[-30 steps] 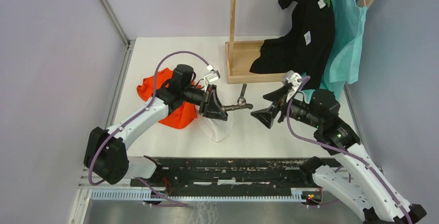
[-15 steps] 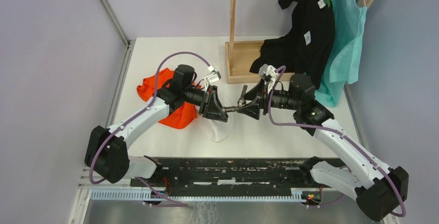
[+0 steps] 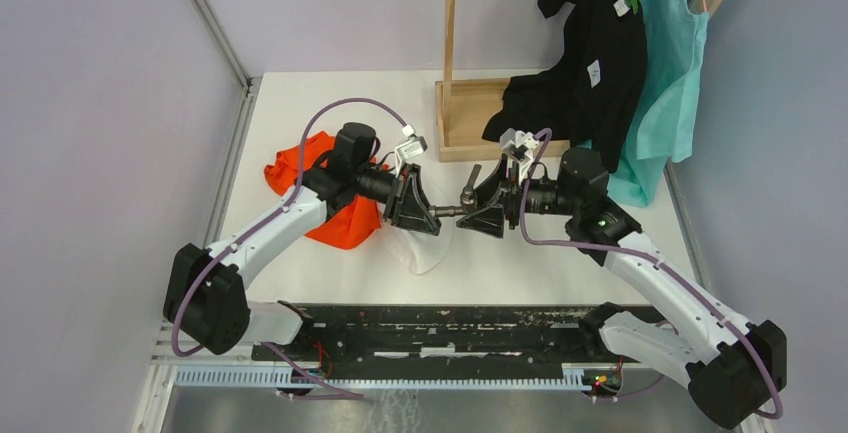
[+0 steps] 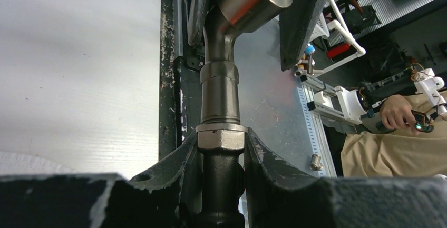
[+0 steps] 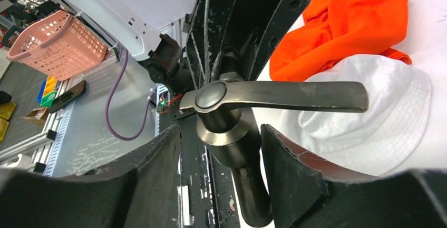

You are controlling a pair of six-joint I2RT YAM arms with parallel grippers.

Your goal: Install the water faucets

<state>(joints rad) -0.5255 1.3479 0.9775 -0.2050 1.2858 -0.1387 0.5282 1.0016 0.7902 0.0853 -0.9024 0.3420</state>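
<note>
faucet: the faucet (image 4: 220,96) is held off the table (image 3: 330,93) between the two arms, near mid-table and over the white fabric (image 5: 379,117). The orange cloth (image 5: 342,22) lies just beyond.
left claw: the left gripper (image 3: 432,215) is clamped tight on the hex nut (image 4: 220,137) at the pipe end, with a finger on each side of the flats.
right claw: the right gripper (image 5: 220,138) is part-open and straddles the round valve body (image 5: 227,128) just below the lever handle (image 5: 295,96). A gap shows at its one finger (image 5: 153,180), so it has hold of nothing yet.
step: judged as a two-handed join. The left braces the pipe and the right takes the valve end to turn or seat it.
grip advice: the right should centre on the valve body so both pads land together. An uneven touch would push the part sideways in the left's grip.
axis: the wrist roll should stay in line with the pipe run (off-axis twist looks like the likeliest route to cross-threading).
clearance: the lever sits across the top of the jaws. The pads belong below it, on the collar, so that it doesn't foul a finger.
left duty: it should hold firm on the flats and not yield.
risk: a round metal body is slippery, so a firm close is needed before any torque.
</note>
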